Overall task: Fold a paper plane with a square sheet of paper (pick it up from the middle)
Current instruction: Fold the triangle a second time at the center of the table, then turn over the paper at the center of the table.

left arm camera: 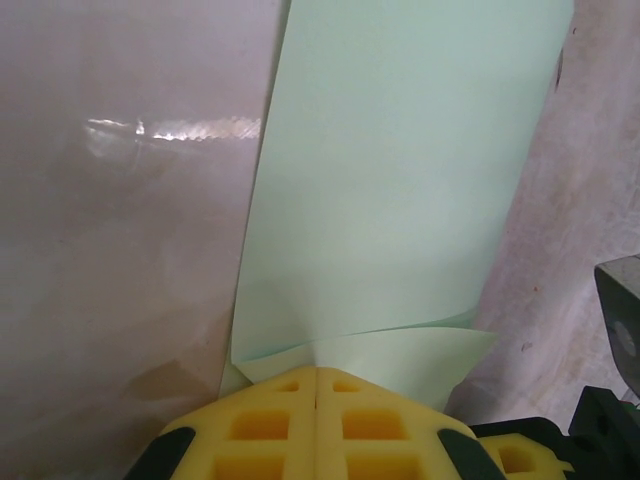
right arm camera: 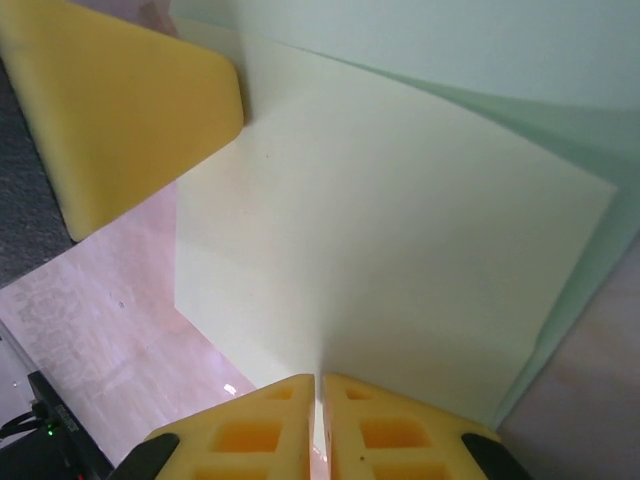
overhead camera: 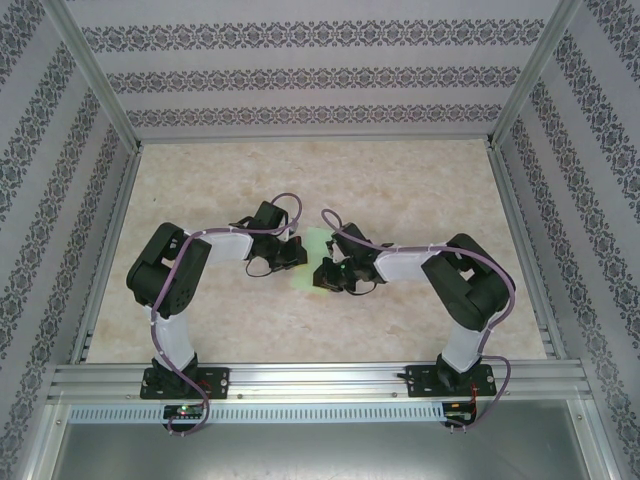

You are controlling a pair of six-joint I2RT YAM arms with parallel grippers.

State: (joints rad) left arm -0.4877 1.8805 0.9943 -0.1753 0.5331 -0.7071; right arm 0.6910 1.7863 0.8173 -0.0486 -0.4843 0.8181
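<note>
The square sheet of paper (overhead camera: 317, 245) is pale green and lies folded in layers between my two grippers at the middle of the table. In the left wrist view the sheet (left arm camera: 400, 180) runs away from my left gripper (left arm camera: 317, 372), whose yellow fingers are shut on its near folded edge. My right gripper (right arm camera: 318, 380) is closed to a thin slit on an edge of the sheet (right arm camera: 400, 230). From above, the left gripper (overhead camera: 296, 253) and the right gripper (overhead camera: 328, 276) sit close together on either side of the paper. A left finger (right arm camera: 120, 100) reaches into the right wrist view.
The pale marbled table top (overhead camera: 400, 180) is bounded by aluminium rails and patterned walls (overhead camera: 300, 75). Both arm bases stand on the near rail (overhead camera: 320, 380). Part of the right gripper's dark body (left arm camera: 622, 320) sits close at the left wrist view's right edge.
</note>
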